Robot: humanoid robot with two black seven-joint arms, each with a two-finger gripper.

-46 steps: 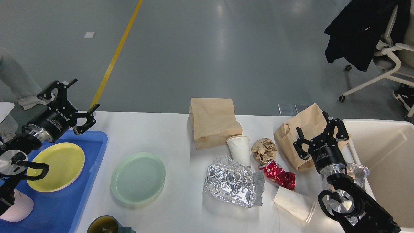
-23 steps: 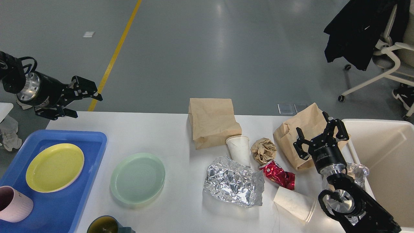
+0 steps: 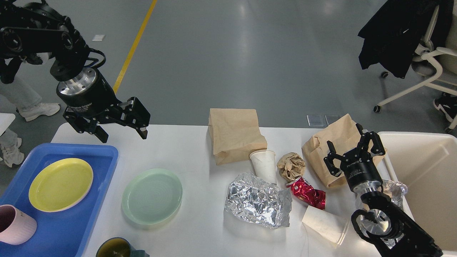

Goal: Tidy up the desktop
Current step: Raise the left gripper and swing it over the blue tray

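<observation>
Step in hand, I judge: left pincer reaching for the green plate, fingers apart, nothing in them. Plate lies flat on the white worktop, below & a bit right of that pincer, well apart; blue tray w/ yellow plate below-left. Next move needs: drop down, catch the plate rim, shift to tray. Right pincer fingers apart too, empty, over a brown bag; foil & red can lie left & below it

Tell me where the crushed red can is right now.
In the head view, the crushed red can lies on the right half of the desktop, just below the crumpled brown paper ball and right of the foil wrapper.
</observation>
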